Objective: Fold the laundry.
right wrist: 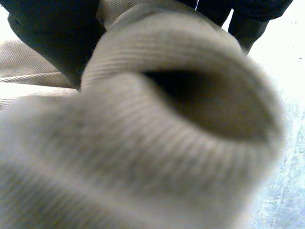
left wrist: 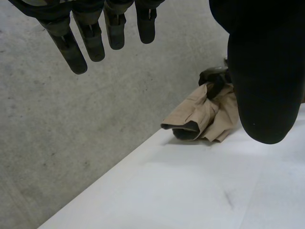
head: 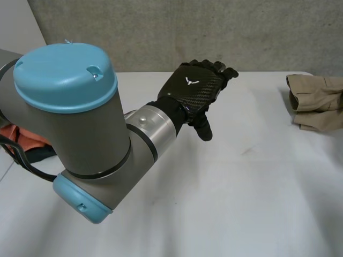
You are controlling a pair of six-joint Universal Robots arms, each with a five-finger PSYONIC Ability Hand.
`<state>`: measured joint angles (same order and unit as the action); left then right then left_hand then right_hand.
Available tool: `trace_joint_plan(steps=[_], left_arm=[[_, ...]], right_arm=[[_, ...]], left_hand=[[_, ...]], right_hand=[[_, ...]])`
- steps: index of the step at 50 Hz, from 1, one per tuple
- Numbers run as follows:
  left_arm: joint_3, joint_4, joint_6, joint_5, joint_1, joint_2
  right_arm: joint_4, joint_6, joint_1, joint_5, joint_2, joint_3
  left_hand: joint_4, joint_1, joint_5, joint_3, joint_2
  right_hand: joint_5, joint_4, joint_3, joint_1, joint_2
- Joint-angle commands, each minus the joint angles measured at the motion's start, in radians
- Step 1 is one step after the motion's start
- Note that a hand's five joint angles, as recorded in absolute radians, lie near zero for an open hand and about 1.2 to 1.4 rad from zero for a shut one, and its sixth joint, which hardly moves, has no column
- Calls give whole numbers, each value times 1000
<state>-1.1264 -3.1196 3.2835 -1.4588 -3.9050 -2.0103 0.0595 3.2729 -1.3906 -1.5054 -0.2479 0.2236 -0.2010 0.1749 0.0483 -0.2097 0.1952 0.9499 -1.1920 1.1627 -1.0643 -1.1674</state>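
One white emblem marks the open, empty left robot hand; right robot hand clutches the tan cloth.

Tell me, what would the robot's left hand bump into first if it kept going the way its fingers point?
Probably the grey wall behind the table; the left hand aims there, with the tan cloth off to one side.

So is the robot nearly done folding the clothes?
Not nearly. Nothing looks neatly folded yet. The right robot hand grips the tan garment, bunched at the edge of the table. The left robot hand hangs open and empty. An orange cloth lies beside the left arm.
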Motion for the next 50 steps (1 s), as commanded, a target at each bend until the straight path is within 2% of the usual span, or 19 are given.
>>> trace_joint_plan(steps=[1,9,14,17,22,25,26,29,30,31,33,34,35,38,39,42,44,47,50], left_arm=[[-4,-1,-2,3,10,4],[-21,1,-4,2,13,8],[-23,3,-5,2,19,11],[-23,3,-5,2,21,28],[-23,1,-4,-8,16,68],[-18,-5,-2,-18,-2,99],[-18,-5,-1,-20,-10,107],[-18,-14,8,-47,-88,131],[-16,-19,13,-57,-115,136],[-15,-31,25,-75,-181,145],[-15,-45,44,-83,-258,148],[-15,-53,53,-83,-296,145],[-15,-71,77,-80,-372,137],[-15,-112,116,-75,-479,96],[-7,-150,148,-69,-543,46],[7,-206,205,-45,-640,-36],[34,-241,264,6,-732,-131],[78,-269,324,81,-809,-256],[137,-269,366,110,-835,-349]], right_arm=[[-46,-6,7,70,-2,20],[-78,-124,13,59,-45,108],[-75,-257,22,-16,-152,218],[-60,-372,19,-33,-261,321],[81,-521,4,-29,-477,581],[163,-527,-25,-15,-591,732],[221,-529,-56,13,-661,837],[313,-529,-110,89,-758,992],[368,-527,-139,162,-807,1090],[390,-527,-152,203,-835,1141],[433,-539,-177,284,-884,1236],[462,-544,-195,365,-943,1326],[471,-547,-203,404,-977,1368],[481,-570,-223,528,-1088,1506],[479,-579,-228,547,-1109,1531],[453,-599,-246,573,-1165,1617],[424,-604,-252,570,-1188,1643],[341,-610,-257,564,-1217,1666],[266,-624,-257,561,-1220,1672]], left_hand=[[5,21,-27,14,1],[8,18,-30,17,-2],[5,21,-27,14,1],[8,18,-30,17,-2],[14,12,-36,23,-8],[14,12,-36,23,-8],[11,15,-33,20,-5],[5,21,-27,14,1],[5,21,-27,14,1],[8,18,-30,17,-2],[11,15,-33,20,-5],[17,9,-39,25,-11],[20,6,-42,28,-14],[20,6,-42,28,-14],[14,12,-36,23,-8],[11,15,-33,20,-5],[14,12,-36,23,-8],[11,15,-33,20,-5],[-7,33,-15,2,12]], right_hand=[[-950,1017,-988,890,993],[-950,1017,-988,890,993],[-950,1017,-988,890,993],[-950,1017,-988,890,993],[-950,1017,-988,890,993],[-950,1017,-988,890,993],[-950,1017,-988,890,993],[-950,1017,-988,890,993],[-950,1017,-988,890,993],[-950,1017,-988,890,993],[-950,1017,-988,890,993],[-950,1017,-988,890,993],[-950,1017,-988,890,993],[-950,1017,-988,890,993],[-950,1017,-988,890,993],[-950,1017,-988,890,993],[-950,1017,-988,890,993],[-950,1017,-988,890,993],[-950,1017,-988,890,993]])
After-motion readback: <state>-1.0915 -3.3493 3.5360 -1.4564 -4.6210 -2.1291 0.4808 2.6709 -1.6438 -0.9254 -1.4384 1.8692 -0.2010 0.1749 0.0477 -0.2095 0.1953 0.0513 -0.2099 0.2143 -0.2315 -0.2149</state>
